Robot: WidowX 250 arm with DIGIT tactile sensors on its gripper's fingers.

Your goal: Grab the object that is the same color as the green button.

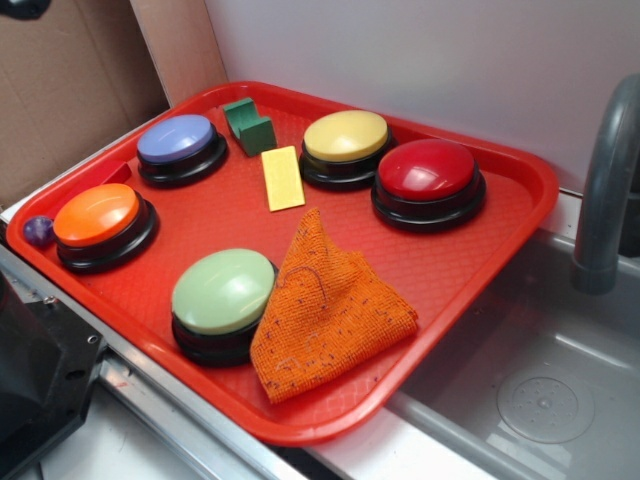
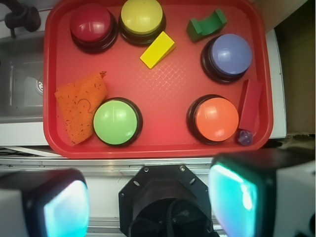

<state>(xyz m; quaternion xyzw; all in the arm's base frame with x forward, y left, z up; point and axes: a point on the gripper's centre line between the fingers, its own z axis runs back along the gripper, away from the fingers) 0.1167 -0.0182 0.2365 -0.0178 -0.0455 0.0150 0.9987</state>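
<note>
Dark green stepped block (image 1: 249, 125) lies at tray's far edge; pale green dome button (image 1: 222, 292) well apart, near edge.

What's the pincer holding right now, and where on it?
Nothing. The pincer is open and high above the tray; the dark green block lies untouched near the blue-lavender button.

One red plastic tray (image 2: 158, 101) carries five round dome buttons on black bases, three small blocks (dark green stepped (image 2: 206, 25), flat yellow (image 2: 157, 50), long red (image 2: 250, 104)), one orange mesh cloth (image 2: 80, 106) and one small purple ball (image 2: 244, 138).
</note>
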